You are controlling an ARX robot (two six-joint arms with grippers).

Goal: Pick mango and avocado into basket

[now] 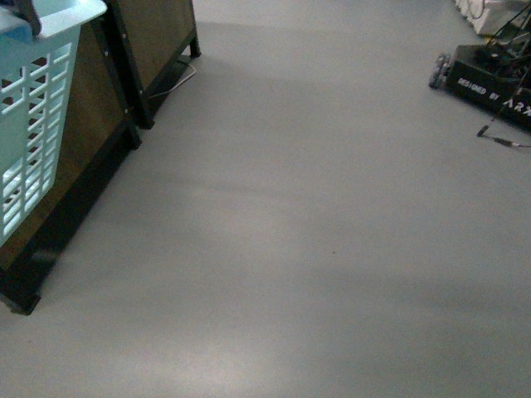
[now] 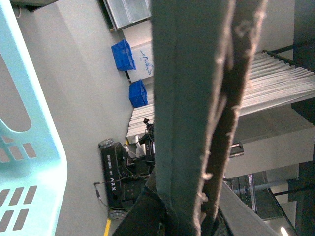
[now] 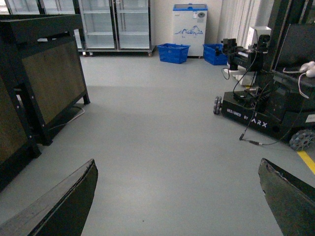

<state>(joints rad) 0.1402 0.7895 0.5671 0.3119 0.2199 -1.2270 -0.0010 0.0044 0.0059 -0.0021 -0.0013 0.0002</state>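
Closest to the lens on my left wrist is my left gripper (image 2: 221, 98). Its two worn pads are closed along a frayed seam, and the basket's rim is held between them. Just beside it in that view curves the light-teal rim of the basket (image 2: 34, 142).

From the front camera, the basket (image 1: 33, 141) sits at the far upper left, on my left side. Its slotted wall is cut off by the picture's edge, and the dark tip of my left gripper crosses the rim. It is in front of a brown-panelled stand (image 1: 91, 124) with a black frame; I cannot tell whether the two touch. A second such stand (image 1: 158, 33) lies further back.

My right gripper (image 3: 178, 164) is spread wide. Its dark fingers (image 3: 64, 206) sit at opposite lower corners of the right wrist view, with only grey floor (image 3: 162, 147) between them.

Well apart to the right, a black wheeled base (image 1: 489, 79) lettered ARX rests on the floor, and a thin cable (image 1: 502, 139) trails from it. Against the far wall are two blue crates (image 3: 173, 52), a white chest freezer (image 3: 189, 22) and glass-door fridges (image 3: 115, 22).
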